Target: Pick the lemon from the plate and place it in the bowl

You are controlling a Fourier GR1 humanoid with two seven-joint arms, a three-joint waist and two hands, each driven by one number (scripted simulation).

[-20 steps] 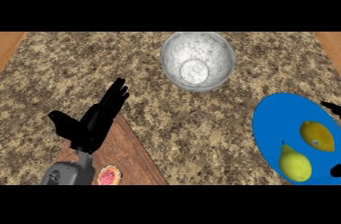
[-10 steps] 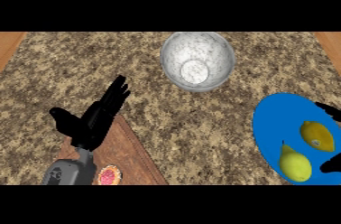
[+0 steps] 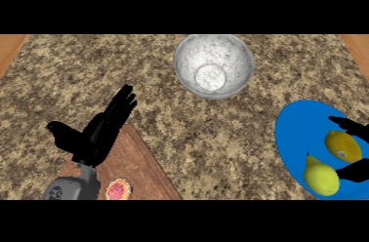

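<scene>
1. My right hand shows only partly at the right edge of the view, over the blue plate. One dark finger reaches in just above the lemon and another dark part sits just below it, so the fruit lies in the gap between them.
2. I cannot tell whether those fingers touch the lemon or merely bracket it; most of the hand is cut off by the edge, so whether it is spread or closing is not something I can say.
3. The lemon rests on the plate, between my right fingers, tilted with its long axis running down toward the right.
4. Just left of and below my right hand, a yellow-green pear lies on the same plate, stem end pointing up, close beside the lemon.
5. The bowl, pale and speckled, sits on the granite counter well apart from my right hand, up and to its left.
6. My left hand is at the lower left, fingers straight and spread, thumb out to the side, holding nothing.
7. Under my left hand and forearm lies a wooden board, and just right of my wrist a small round pink-topped item rests on it.
</scene>
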